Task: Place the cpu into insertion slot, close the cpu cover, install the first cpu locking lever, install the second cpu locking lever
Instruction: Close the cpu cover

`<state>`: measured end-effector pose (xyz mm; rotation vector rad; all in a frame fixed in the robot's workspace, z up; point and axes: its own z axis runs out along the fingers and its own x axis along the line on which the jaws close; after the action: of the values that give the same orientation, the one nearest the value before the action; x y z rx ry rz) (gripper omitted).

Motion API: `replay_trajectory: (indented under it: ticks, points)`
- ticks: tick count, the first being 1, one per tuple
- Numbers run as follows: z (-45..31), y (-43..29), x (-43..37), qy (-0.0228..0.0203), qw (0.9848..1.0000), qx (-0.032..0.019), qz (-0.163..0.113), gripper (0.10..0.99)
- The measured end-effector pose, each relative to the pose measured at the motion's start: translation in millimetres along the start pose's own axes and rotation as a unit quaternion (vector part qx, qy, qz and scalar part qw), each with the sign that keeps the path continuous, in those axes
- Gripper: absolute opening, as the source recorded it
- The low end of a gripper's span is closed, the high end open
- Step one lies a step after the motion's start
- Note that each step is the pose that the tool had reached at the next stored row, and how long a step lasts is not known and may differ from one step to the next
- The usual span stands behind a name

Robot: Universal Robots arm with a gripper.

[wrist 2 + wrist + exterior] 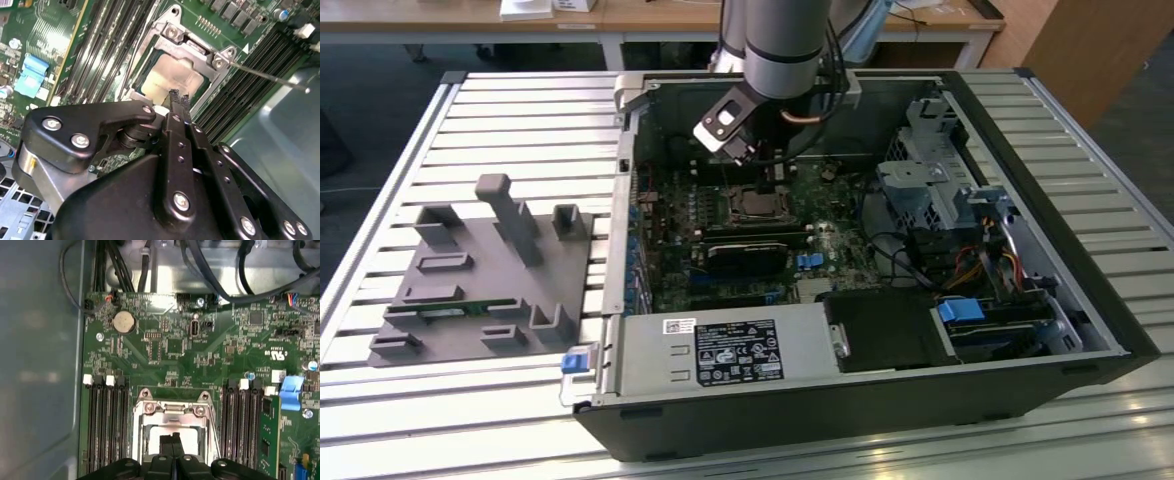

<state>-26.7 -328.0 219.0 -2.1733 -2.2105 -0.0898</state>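
Where pincer (177, 98) points, cpu (167, 77) lies flat.

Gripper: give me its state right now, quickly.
Gripper: shut, fingertips together with nothing held between them, poised over the cpu.

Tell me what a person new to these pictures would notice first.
First, the grey robot arm reaching down into the open black computer case on the slatted metal table. Beneath it, the black gripper, fingers together, hangs over the dull silver square cpu, framed by the thin silvery cpu cover.
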Motion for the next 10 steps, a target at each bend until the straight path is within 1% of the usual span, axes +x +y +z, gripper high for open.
replay_trajectory:
  ticks: [5,10]
  points:
    - [5.7,-3.0,-0.4,0.0,1.0,0.0001,0.0,0.106]
    - [9.5,-7.9,-0.6,0.0,1.0,0.0001,0.0,0.106]
